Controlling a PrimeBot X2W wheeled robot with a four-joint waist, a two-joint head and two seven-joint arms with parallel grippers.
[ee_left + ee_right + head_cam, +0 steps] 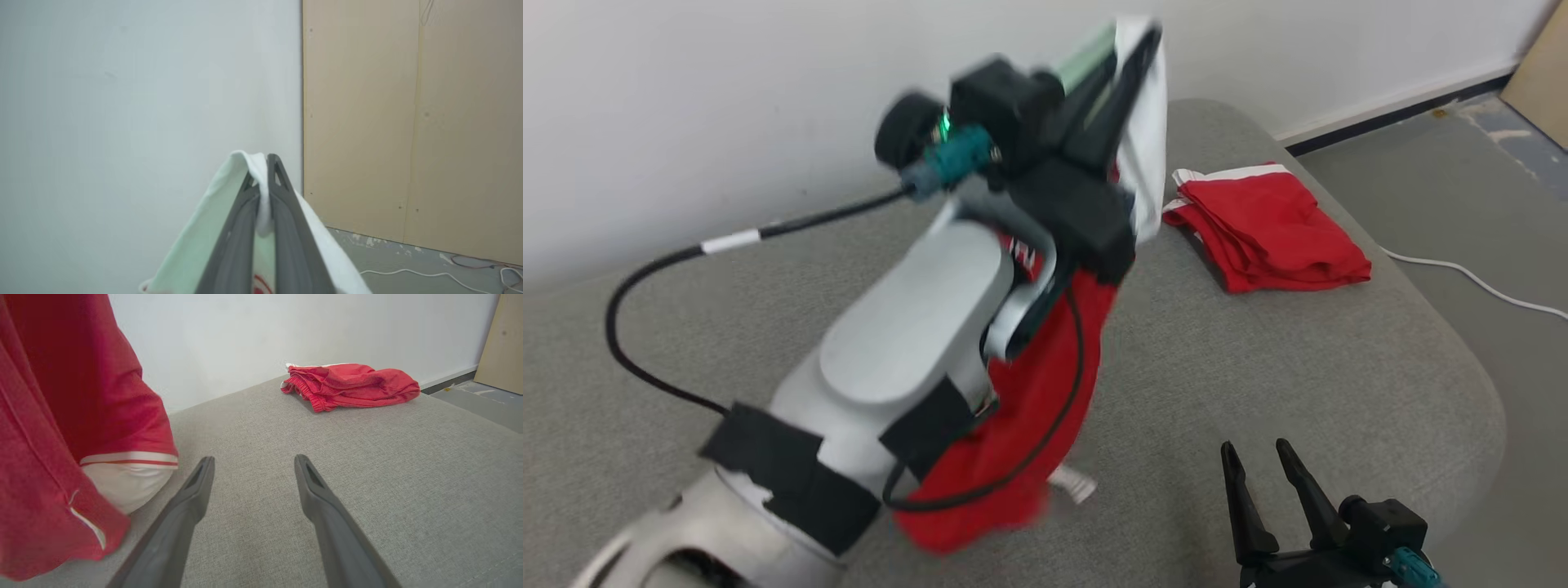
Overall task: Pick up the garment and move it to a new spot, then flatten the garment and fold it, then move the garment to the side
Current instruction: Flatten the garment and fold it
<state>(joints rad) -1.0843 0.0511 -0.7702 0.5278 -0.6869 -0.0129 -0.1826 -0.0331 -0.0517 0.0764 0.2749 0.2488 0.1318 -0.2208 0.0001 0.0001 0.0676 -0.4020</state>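
You have the grey cushion point(1298, 367) spread beneath everything; above its middle hangs the garment point(1029, 408), red with white trim, lifted high, its lower hem seemingly brushing the cushion; a second red piece point(1266, 224) lies folded well apart at the far right. Your left claw point(263, 175) is clenched on a thin white edge of the garment, pinched close to the tips; your right claw point(1255, 447) stands released low over the cushion, holding nothing. Mind that shallow pinch; a quick swing could pull the edge free; the arm's black cable point(1081, 351) lies across the cloth and may snag it.
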